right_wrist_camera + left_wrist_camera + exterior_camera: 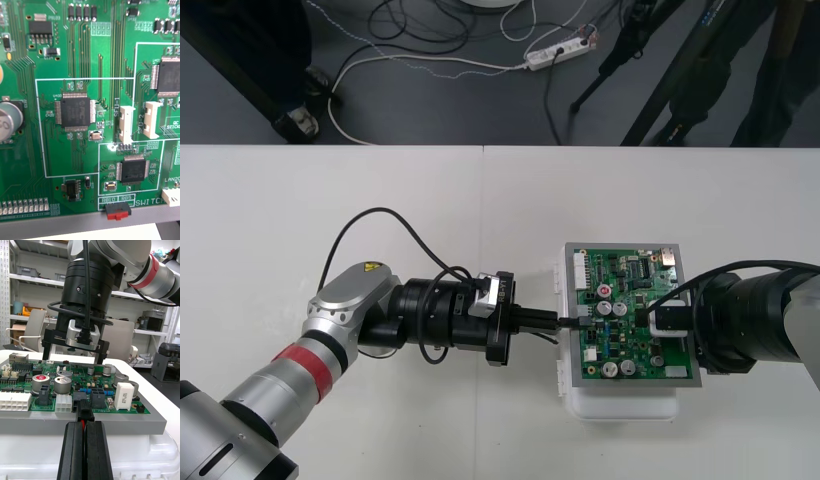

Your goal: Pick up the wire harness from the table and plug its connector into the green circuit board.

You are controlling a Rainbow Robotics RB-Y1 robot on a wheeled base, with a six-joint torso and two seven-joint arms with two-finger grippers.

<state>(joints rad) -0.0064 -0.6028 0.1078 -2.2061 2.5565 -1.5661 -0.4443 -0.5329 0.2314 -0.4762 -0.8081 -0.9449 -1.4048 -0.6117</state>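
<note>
The green circuit board (630, 300) lies on its white base (620, 408) right of the table's centre. My left gripper (566, 321) reaches in level from the left to the board's left edge. In the left wrist view the left gripper (84, 425) is shut on the harness's small black plug (84, 409), with a red wire between the fingers. The plug is pressed against the board's edge between a white connector (63, 403) and a black one (98, 396); I cannot tell whether it is seated. My right gripper (669, 322) (74, 357) is just beyond the board's right edge, fingers apart.
The right wrist view looks straight down on the board's chips (75, 111) and white sockets (126, 125) from close up. The left arm's black cable (380, 213) loops above its wrist. Bare table (330, 200) lies left of and behind the board.
</note>
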